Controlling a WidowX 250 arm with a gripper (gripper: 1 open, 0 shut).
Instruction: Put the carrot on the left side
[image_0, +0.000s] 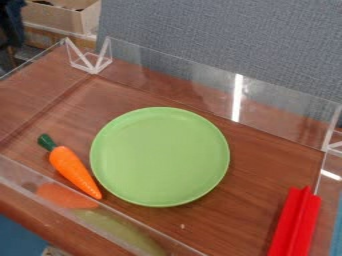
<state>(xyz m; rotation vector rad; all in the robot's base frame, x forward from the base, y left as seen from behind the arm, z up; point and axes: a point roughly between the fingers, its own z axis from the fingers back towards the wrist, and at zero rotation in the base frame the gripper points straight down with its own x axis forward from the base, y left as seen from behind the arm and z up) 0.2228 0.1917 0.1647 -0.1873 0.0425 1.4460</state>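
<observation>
The carrot (71, 172) is small and orange with a dark green stub top. It lies on the wooden table (267, 150) at the front left, with its green end pointing to the back left. It sits just left of the green plate (160, 156), close to the plate's rim but apart from it. Nothing is on the plate. Part of my gripper shows at the top left edge of this view, and nothing touches the carrot.
Clear acrylic walls (201, 75) fence the table at the back, the right and the front, and the front wall mirrors the carrot faintly. Flat red bars (297, 225) lie at the front right corner. Cardboard boxes (60, 15) stand beyond the back left.
</observation>
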